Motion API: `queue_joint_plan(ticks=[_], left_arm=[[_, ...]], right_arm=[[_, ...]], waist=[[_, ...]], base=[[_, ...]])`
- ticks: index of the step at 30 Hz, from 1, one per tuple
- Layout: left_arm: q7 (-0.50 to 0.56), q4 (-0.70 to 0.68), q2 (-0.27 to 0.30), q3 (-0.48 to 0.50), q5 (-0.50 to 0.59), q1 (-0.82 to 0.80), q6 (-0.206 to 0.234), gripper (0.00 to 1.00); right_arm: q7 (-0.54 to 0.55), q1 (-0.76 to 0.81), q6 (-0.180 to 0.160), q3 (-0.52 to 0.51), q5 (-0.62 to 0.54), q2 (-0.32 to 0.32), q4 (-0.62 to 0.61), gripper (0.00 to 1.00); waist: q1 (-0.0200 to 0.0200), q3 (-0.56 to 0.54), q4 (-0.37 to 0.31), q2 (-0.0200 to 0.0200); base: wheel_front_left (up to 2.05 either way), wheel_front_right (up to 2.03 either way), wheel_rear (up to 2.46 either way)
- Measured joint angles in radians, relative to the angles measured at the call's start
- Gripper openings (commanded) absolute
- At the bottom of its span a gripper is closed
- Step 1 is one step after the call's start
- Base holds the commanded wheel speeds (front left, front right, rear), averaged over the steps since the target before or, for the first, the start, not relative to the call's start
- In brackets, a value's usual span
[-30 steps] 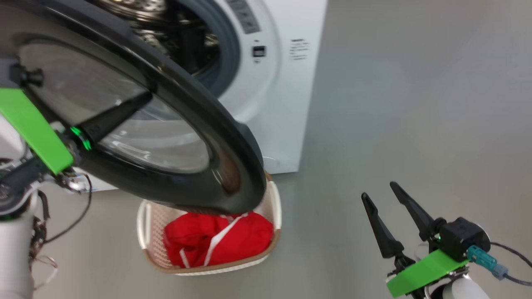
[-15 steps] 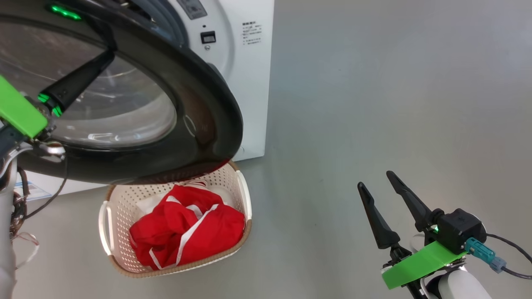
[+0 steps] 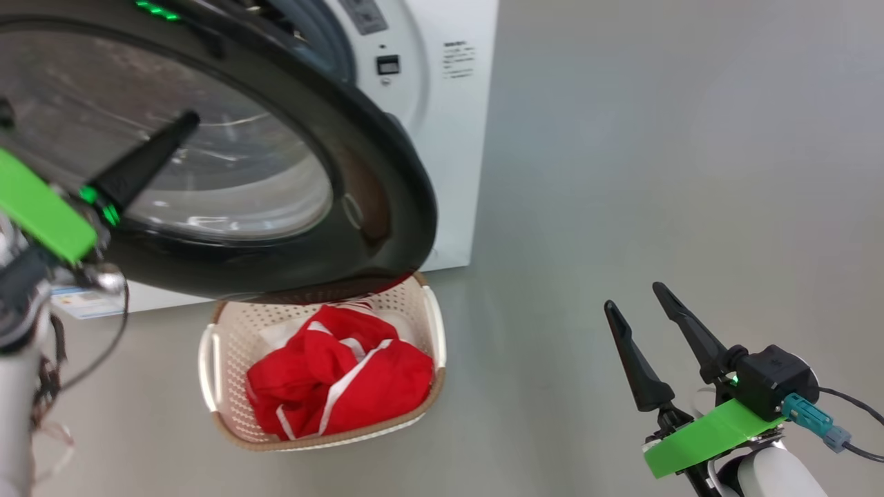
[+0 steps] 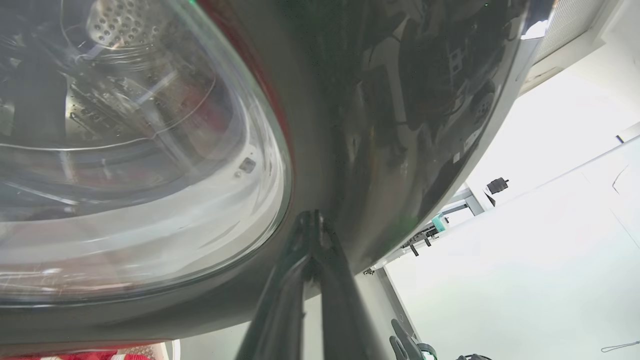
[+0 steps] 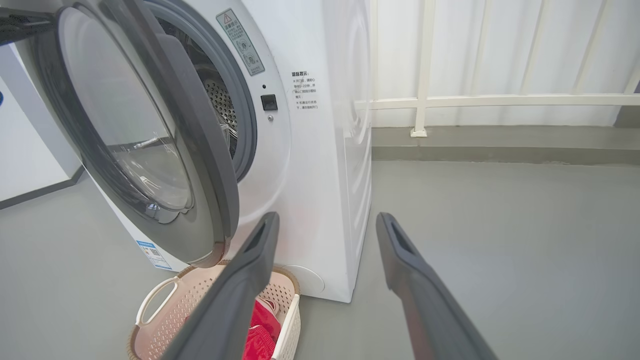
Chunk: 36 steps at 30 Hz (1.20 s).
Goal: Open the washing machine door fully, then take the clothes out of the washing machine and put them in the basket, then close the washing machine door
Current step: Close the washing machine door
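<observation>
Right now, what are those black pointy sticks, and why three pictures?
This is a laundry robot. The sticks are fingers of its two pincers. One picture comes from a camera on its head, the others from its wrists. The left pincer, fingers shut together, is clear of the black rim of the partly open washing machine door. The right pincer is open and holds nothing. On the grey floor, below the door, a cream basket holds the red clothes with white stripes.
</observation>
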Motion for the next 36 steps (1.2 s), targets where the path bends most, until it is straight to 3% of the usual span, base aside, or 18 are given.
queue_joint_plan(ticks=[2, 4, 5, 8, 9, 11, 23, 36], left_arm=[[-0.018, -0.021, 0.005, -0.005, -0.006, 0.04, 0.0, 0.0], [-0.039, -0.042, 0.013, -0.011, -0.006, 0.081, 0.0, 0.11], [-0.049, -0.05, 0.018, -0.013, -0.007, 0.099, 0.0, 0.25], [-0.085, -0.079, 0.025, -0.018, -0.01, 0.153, 0.0, 0.49], [-0.096, -0.09, 0.027, -0.021, -0.01, 0.171, 0.0, 0.74], [-0.122, -0.112, 0.03, -0.026, -0.011, 0.208, 0.0, 1.0], [-0.388, -0.142, 0.079, -0.065, 0.087, 0.434, 0.0, 1.0], [-0.719, -0.048, 0.093, -0.17, 0.19, 0.602, -0.001, 1.0]], right_arm=[[0.0, 0.001, 0.0, 0.0, 0.0, -0.005, 0.0, 1.0], [0.0, 0.002, 0.0, 0.0, 0.0, -0.011, 0.0, 1.0], [0.0, 0.002, 0.0, 0.0, 0.0, -0.013, 0.0, 1.0], [0.0, 0.008, 0.0, -0.001, 0.0, -0.014, 0.001, 1.0], [0.0, 0.008, 0.0, -0.001, 0.0, -0.015, 0.0, 1.0], [0.0, 0.008, 0.0, -0.002, 0.0, -0.017, 0.0, 1.0], [0.0, 0.04, 0.0, -0.004, 0.0, -0.029, -0.003, 1.0], [0.0, 0.049, 0.0, -0.006, 0.0, -0.04, -0.003, 1.0]], waist=[[0.0, -0.007, 0.016, 0.0], [0.0, -0.014, 0.032, 0.0], [0.0, -0.017, 0.041, 0.0], [0.0, -0.027, 0.068, 0.0], [0.0, -0.03, 0.076, 0.0], [0.0, -0.036, 0.093, 0.0], [0.0, -0.075, 0.153, 0.0], [0.0001, -0.083, 0.131, 0.0]], base=[[0.0, 0.0, 0.0], [0.0, 0.0, 0.0], [0.0, 0.0, 0.0], [0.0, 0.0, 0.0], [0.0, 0.0, 0.0], [0.0, 0.0, 0.0], [0.0, 0.0, 0.0], [0.0, 0.0, 0.0]])
